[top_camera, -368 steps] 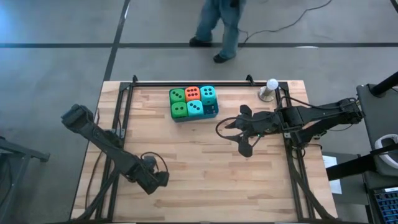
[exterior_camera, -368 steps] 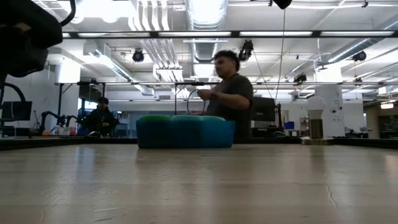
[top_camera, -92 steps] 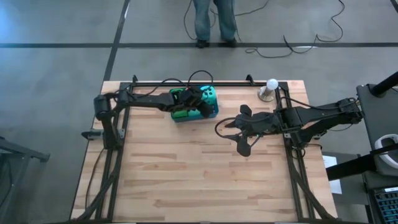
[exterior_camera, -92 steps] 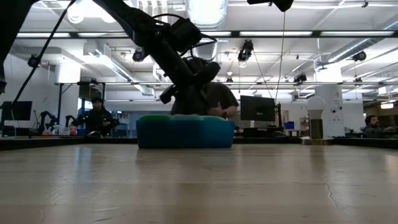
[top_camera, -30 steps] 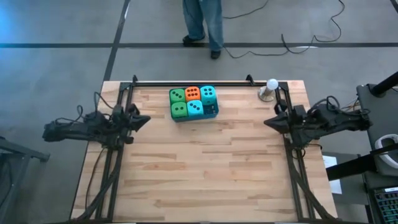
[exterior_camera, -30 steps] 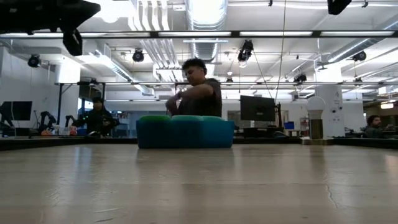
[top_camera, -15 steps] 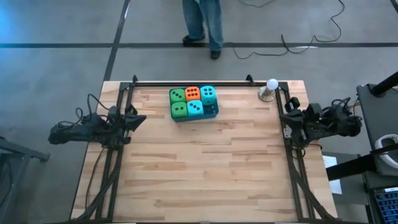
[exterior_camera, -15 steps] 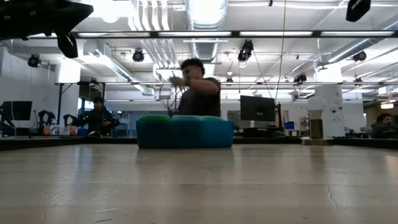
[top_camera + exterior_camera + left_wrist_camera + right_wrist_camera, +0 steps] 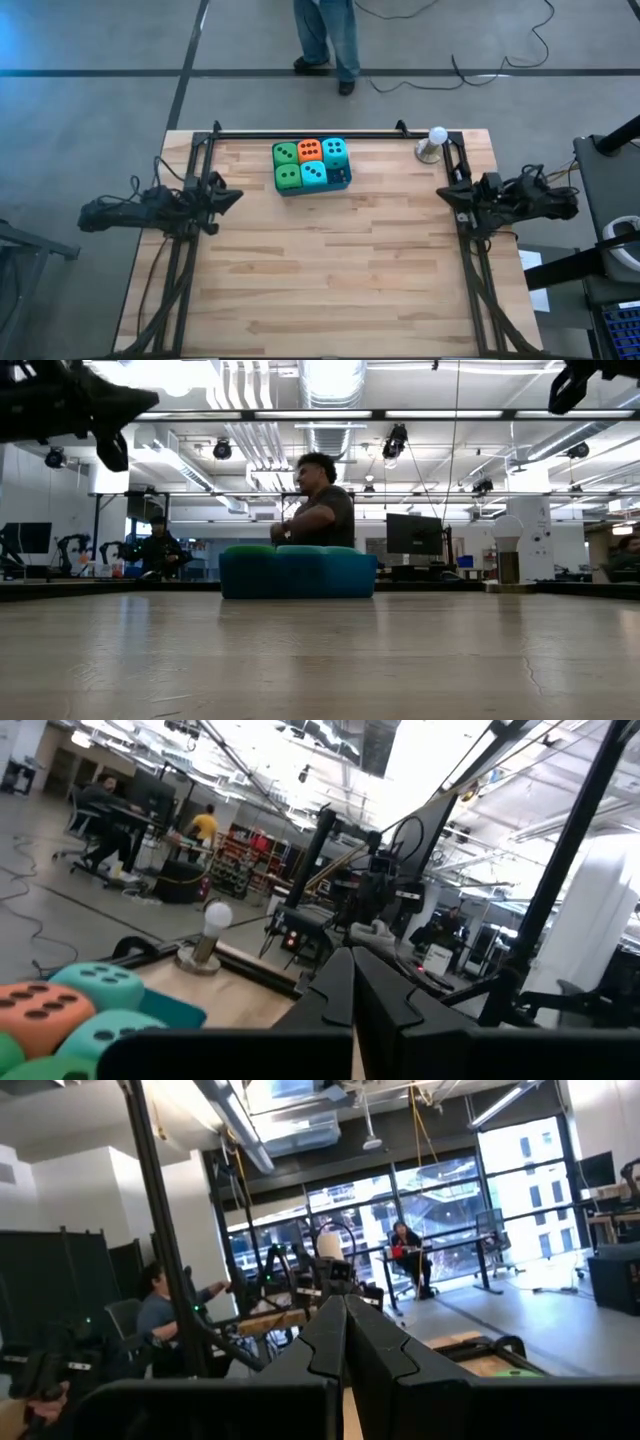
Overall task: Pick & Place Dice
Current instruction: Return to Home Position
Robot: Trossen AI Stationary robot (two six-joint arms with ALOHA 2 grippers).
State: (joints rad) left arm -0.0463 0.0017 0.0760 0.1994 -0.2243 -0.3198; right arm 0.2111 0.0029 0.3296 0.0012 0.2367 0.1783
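Showing pips overhead, not low down: dice [image 9: 311,163].

Wooden table [image 9: 330,270], blue tray [image 9: 345,179] near far edge, light bulb on stand [image 9: 431,152] at corner

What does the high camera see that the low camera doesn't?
Only the high view shows the dotted tops of the dice, two green, two teal, one orange. Only the low view shows a person's upper body and the room behind. Both show the blue tray, the table, and parts of the left arm and right arm at its sides.
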